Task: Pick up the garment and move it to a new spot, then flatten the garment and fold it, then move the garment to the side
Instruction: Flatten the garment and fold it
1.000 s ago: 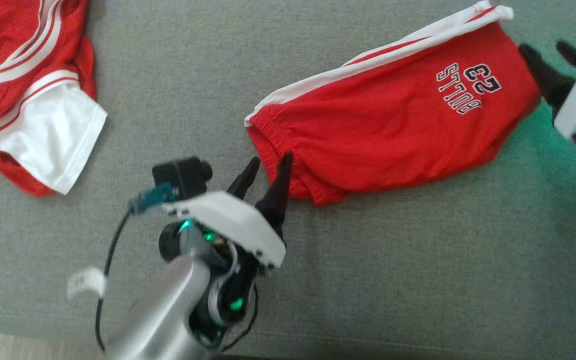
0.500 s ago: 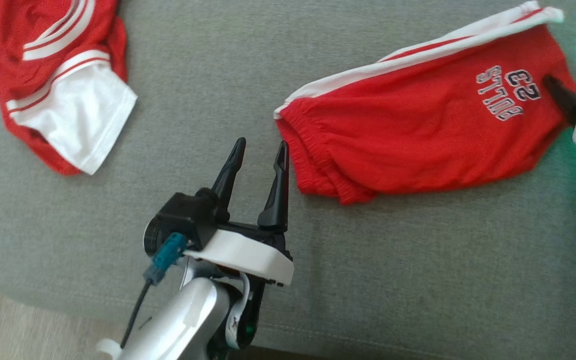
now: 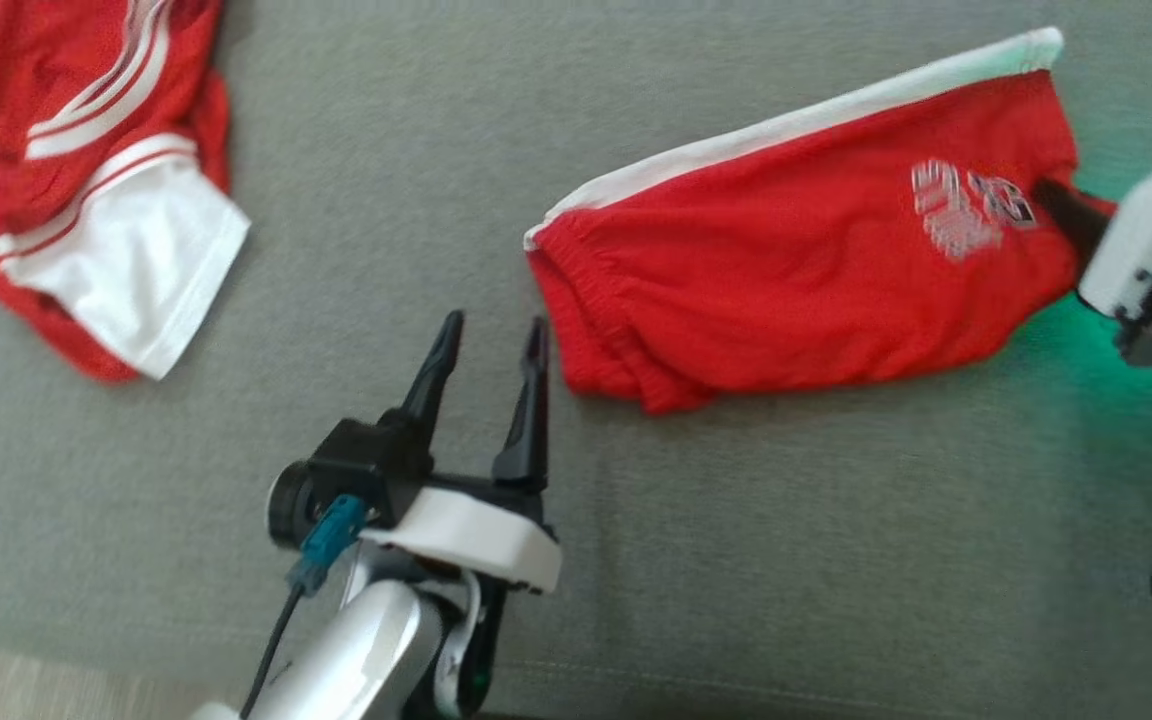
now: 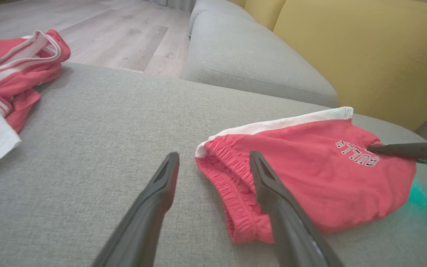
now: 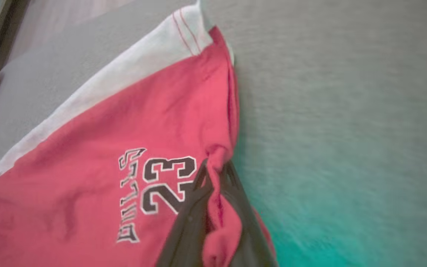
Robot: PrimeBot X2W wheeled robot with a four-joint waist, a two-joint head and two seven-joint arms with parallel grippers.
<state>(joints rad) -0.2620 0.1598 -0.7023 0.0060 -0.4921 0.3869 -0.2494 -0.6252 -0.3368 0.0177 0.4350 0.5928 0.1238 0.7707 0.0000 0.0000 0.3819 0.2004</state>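
The right gripper [image 5: 215, 167] pinches the folded red white-striped fabric shorts [image 3: 786, 270], the left gripper [image 3: 494, 322] wide open and empty; one-sided pulling may unfold them.

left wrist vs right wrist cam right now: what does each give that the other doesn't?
Left wrist's extras: the open left claw beside the elastic waistband, plus the wood floor and the yellow sofa back. Right wrist's extras: the right claw shut on a bunched fold of hem, and the 23 print. Shared: the red shorts, their white stripe, the BULLS lettering, the grey cushion.
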